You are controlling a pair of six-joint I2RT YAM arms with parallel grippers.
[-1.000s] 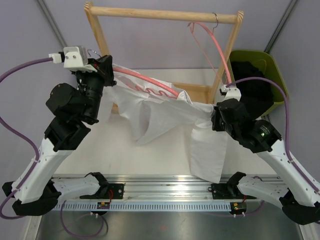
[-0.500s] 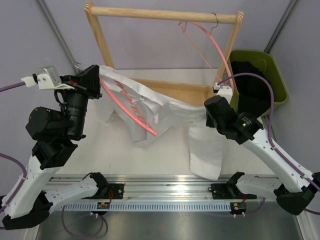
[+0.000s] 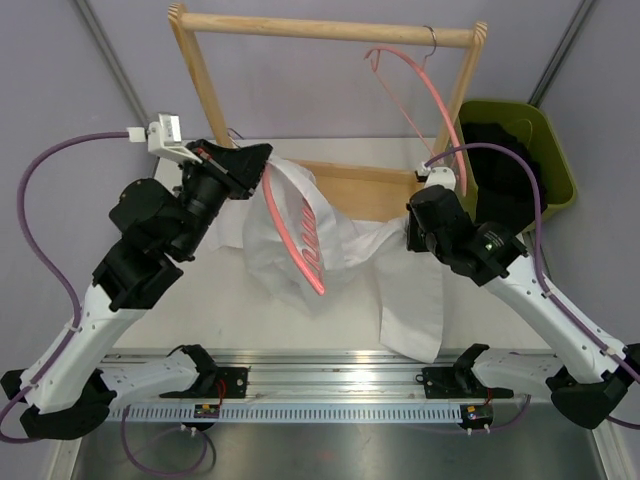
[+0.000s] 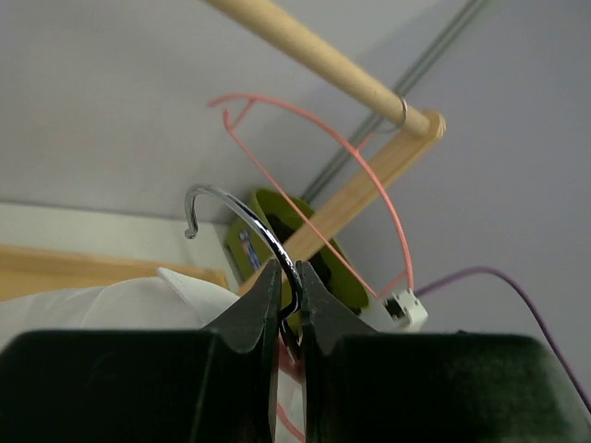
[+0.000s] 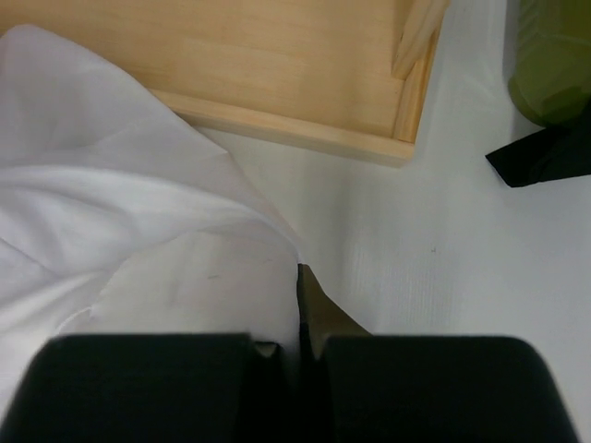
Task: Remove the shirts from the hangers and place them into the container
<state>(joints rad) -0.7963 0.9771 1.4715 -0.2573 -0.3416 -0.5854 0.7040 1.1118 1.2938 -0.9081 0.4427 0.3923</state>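
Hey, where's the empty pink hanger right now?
In the top view the empty pink hanger hangs from the right end of the wooden rack's top bar, just left of the olive-green container.

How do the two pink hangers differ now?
The rod hanger hangs by its hook from the rod; the held hanger is off it, its hook clamped in the left gripper. The rod hanger is bare; the held hanger lies against the white shirt. Both are pink.
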